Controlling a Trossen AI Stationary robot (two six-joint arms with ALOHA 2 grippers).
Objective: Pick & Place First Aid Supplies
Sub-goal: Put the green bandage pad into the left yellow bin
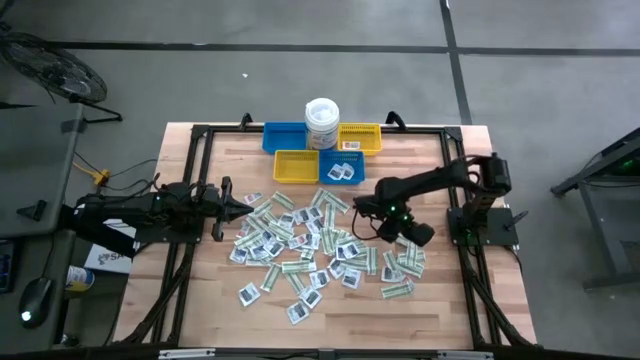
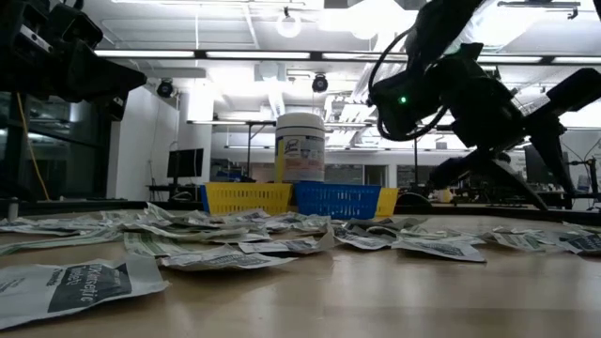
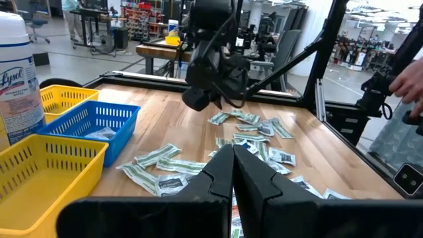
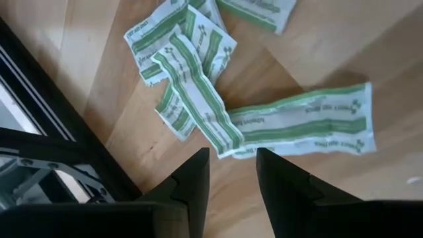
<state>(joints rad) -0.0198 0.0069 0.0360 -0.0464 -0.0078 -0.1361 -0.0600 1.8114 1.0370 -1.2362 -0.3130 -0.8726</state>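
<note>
While most packets [image 1: 300, 252] lie on the bench [image 1: 470, 300], we judge little done: right claw [image 4: 229, 173] parted, empty; left claw [image 3: 232, 173] closed, empty.

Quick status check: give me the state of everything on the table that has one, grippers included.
Left gripper: shut, empty, at the pile's left edge.
Right gripper: open, empty, above green-and-white strips.
Packets: scattered loose on the table.
White tub: upright, lid on.
Front yellow bin: empty.
Front blue bin: holds a few packets.
</note>
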